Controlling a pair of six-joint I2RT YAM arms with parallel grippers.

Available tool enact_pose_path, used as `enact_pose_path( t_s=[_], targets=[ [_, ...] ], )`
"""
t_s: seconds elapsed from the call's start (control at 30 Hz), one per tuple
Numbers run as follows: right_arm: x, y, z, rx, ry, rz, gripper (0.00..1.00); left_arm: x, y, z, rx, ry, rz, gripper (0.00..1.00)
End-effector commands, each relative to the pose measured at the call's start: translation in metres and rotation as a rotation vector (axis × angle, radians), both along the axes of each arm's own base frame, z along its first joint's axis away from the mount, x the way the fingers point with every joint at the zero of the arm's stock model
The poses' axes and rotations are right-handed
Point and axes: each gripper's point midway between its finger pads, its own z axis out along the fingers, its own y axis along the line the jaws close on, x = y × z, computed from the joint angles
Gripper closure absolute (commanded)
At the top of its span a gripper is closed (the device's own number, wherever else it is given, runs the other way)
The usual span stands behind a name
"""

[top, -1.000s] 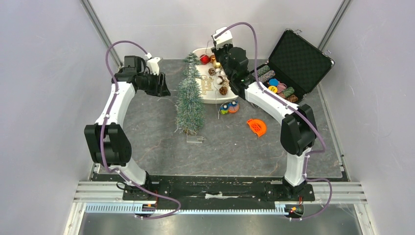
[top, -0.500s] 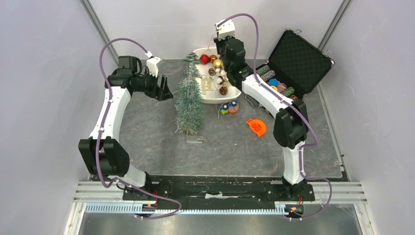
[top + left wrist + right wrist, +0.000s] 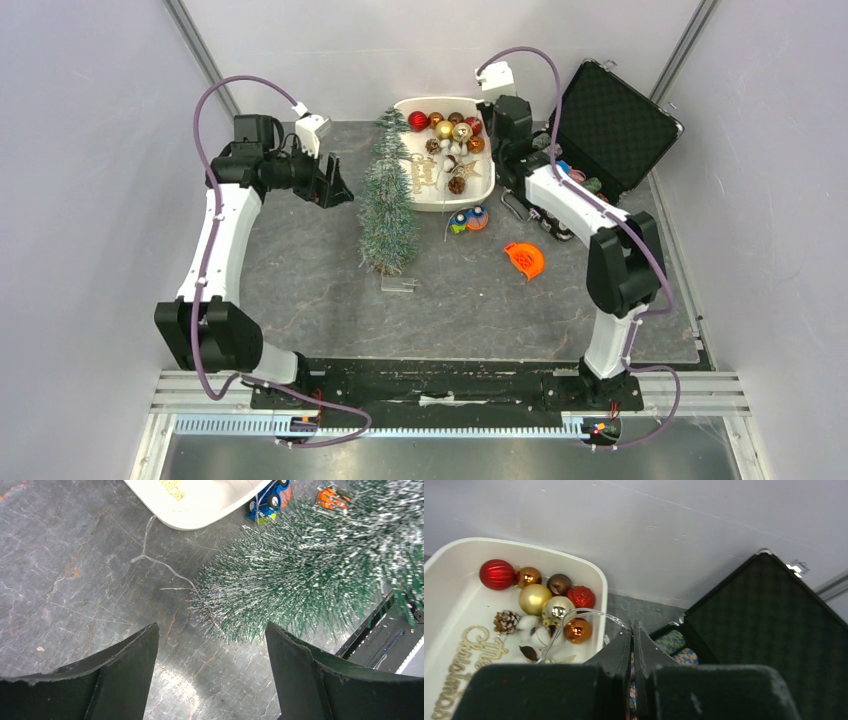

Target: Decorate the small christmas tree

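Observation:
The small christmas tree (image 3: 388, 205), slim and frosted green, stands mid-table on its clear base (image 3: 398, 284). In the left wrist view its bristles (image 3: 310, 565) lie just beyond my left gripper (image 3: 212, 650). That gripper (image 3: 335, 186) is open and empty, left of the tree and apart from it. My right gripper (image 3: 633, 630) is shut, and a clear thread (image 3: 574, 614) is pinched at its tips. The thread loops down into the white tray (image 3: 596, 580) of ornaments. This gripper (image 3: 503, 140) hangs between the tray (image 3: 440, 204) and the black case (image 3: 612, 120).
The tray holds a red bauble (image 3: 497, 574), a gold bauble (image 3: 535, 598), a pine cone (image 3: 506, 621) and gold lettering (image 3: 469, 665). A loose clear thread (image 3: 160, 565) lies on the table. Toy cars (image 3: 468, 220) and an orange piece (image 3: 525, 260) lie right of the tree. The open case holds rolls of coloured cord.
My right arm has swung right, from over the tray to its right edge beside the case. The left gripper's jaws have spread wider and that arm has shifted slightly.

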Motion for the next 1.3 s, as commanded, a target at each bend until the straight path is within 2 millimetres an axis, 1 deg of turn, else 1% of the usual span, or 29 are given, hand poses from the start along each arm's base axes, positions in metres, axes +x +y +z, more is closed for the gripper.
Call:
enact_pose_path(
  t_s=[0.0, 0.07, 0.17, 0.23, 0.3, 0.4, 0.47, 0.57, 0.67, 0.73, 0.9, 0.93, 1.03, 1.13, 1.23, 1.27],
  targets=[
    [-0.035, -0.026, 0.068, 0.008, -0.121, -0.022, 1.0, -0.008, -0.003, 0.033, -0.012, -0.104, -0.025, 0.16],
    [-0.049, -0.033, 0.079, 0.007, -0.138, -0.021, 1.0, -0.012, -0.003, 0.037, -0.017, -0.111, -0.023, 0.16],
    [-0.068, -0.04, 0.088, 0.004, -0.149, -0.01, 1.0, -0.02, -0.003, 0.042, -0.017, -0.12, -0.021, 0.16],
    [-0.082, -0.047, 0.099, 0.013, -0.168, -0.011, 1.0, -0.024, -0.003, 0.045, -0.013, -0.126, -0.021, 0.16],
    [-0.093, -0.054, 0.105, 0.02, -0.175, -0.013, 1.0, -0.029, -0.002, 0.048, -0.006, -0.135, -0.016, 0.16],
    [-0.11, -0.063, 0.107, 0.011, -0.154, -0.014, 1.0, -0.034, -0.001, 0.051, 0.0, -0.144, -0.013, 0.16],
    [-0.121, -0.069, 0.103, 0.003, -0.132, -0.014, 1.0, -0.039, -0.001, 0.054, 0.003, -0.154, -0.015, 0.16],
    [-0.138, -0.068, 0.096, 0.015, -0.098, 0.032, 1.0, -0.046, -0.001, 0.062, 0.004, -0.175, -0.02, 0.16],
    [-0.154, -0.06, 0.09, 0.048, -0.023, 0.103, 1.0, -0.058, -0.005, 0.072, -0.012, -0.19, -0.034, 0.16],
    [-0.17, -0.055, 0.087, 0.069, 0.028, 0.162, 1.0, -0.069, -0.008, 0.078, -0.024, -0.198, -0.052, 0.17],
    [-0.213, -0.021, 0.089, 0.16, 0.125, 0.407, 1.0, -0.102, -0.02, 0.096, -0.078, -0.214, -0.129, 0.23],
    [-0.219, -0.018, 0.089, 0.177, 0.148, 0.429, 1.0, -0.112, -0.031, 0.098, -0.091, -0.212, -0.179, 0.24],
    [-0.245, 0.002, 0.074, 0.207, 0.257, 0.574, 1.0, -0.136, -0.049, 0.102, -0.116, -0.196, -0.255, 0.28],
    [-0.276, 0.031, 0.062, 0.269, 0.339, 0.781, 1.0, -0.162, -0.07, 0.102, -0.107, -0.18, -0.364, 0.29],
    [-0.303, 0.055, 0.062, 0.353, 0.388, 0.963, 1.0, -0.182, -0.085, 0.106, -0.098, -0.182, -0.444, 0.29],
    [-0.308, 0.059, 0.064, 0.378, 0.391, 0.995, 1.0, -0.188, -0.091, 0.109, -0.103, -0.182, -0.47, 0.29]
  ],
)
